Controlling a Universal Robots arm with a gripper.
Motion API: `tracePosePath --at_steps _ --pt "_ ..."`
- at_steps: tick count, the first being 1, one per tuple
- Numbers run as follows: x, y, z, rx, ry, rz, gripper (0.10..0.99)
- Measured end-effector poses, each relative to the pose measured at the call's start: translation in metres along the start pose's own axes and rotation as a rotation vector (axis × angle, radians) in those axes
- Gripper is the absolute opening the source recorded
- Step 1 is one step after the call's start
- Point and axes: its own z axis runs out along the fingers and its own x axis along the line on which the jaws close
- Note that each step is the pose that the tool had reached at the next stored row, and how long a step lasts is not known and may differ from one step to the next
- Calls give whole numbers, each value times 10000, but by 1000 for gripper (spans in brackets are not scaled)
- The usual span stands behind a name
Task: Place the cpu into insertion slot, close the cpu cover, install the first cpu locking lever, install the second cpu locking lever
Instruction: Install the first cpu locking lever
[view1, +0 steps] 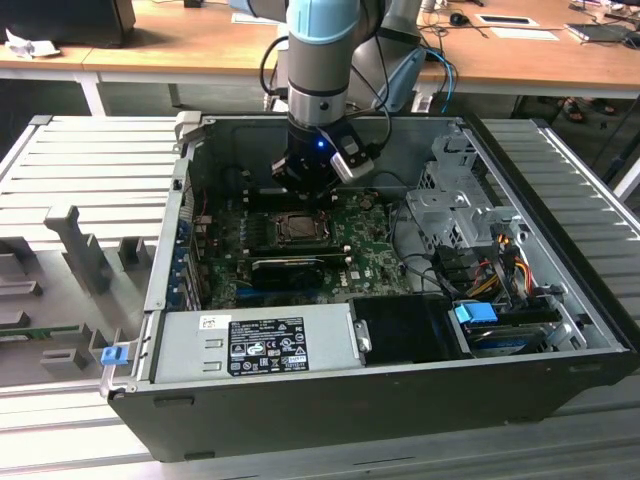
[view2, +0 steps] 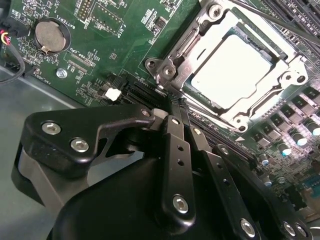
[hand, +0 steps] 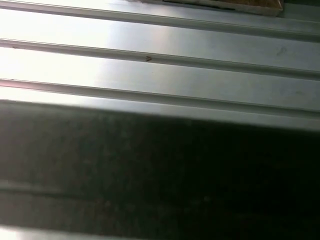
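Motherboard (view1: 330, 250) lies flat inside the open computer case (view1: 400, 390), which sits on the ribbed metal table (view1: 90, 170). In the exterior view the arm comes down from the top centre of the frame, and its hand (view1: 305, 185) hangs just above the upper edge of the insertion slot (view1: 297, 230), at the middle of the picture.

In the second wrist view the cpu (view2: 231, 70) sits in the slot at the upper right, its pale metal top showing through the cut-out of the cpu cover (view2: 200, 37), which lies flat around it. A thin locking lever (view2: 260, 17) runs across the cover's far edge. The hand's black fingers (view2: 176, 150) are pressed together with nothing between them, their tips just beside the socket's near corner. A coin battery (view2: 50, 36) sits at the upper left.
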Motion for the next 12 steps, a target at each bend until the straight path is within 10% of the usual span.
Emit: tracePosePath --at_steps 12 --pt "-1 3 -42 78 9 0 106"
